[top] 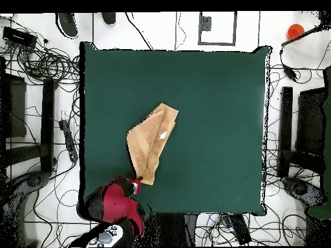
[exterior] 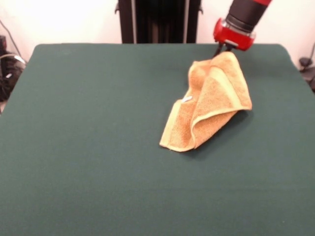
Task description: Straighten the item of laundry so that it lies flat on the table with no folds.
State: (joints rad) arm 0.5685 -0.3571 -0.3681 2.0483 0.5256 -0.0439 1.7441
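The orange-tan towel point(exterior: 211, 103) is folded and crumpled on the dark green table point(exterior: 74, 147), right of centre toward the far side. Its paler yellow border bands show along the folds, and the small white tag point(exterior: 187, 99) shows on its left part. My gripper point(exterior: 220, 50) is at the towel's far top corner and is shut on it. That corner is held up while the rest slopes down to the table. In the overhead view the towel point(top: 152, 145) runs from the gripper point(top: 138, 181) up toward the middle of the table point(top: 213, 97).
The red and black arm point(exterior: 241, 22) comes down at the table's far right; in the overhead view the arm point(top: 116, 201) overhangs the bottom-left table edge. Cables and equipment lie on the floor around the table point(top: 45, 64).
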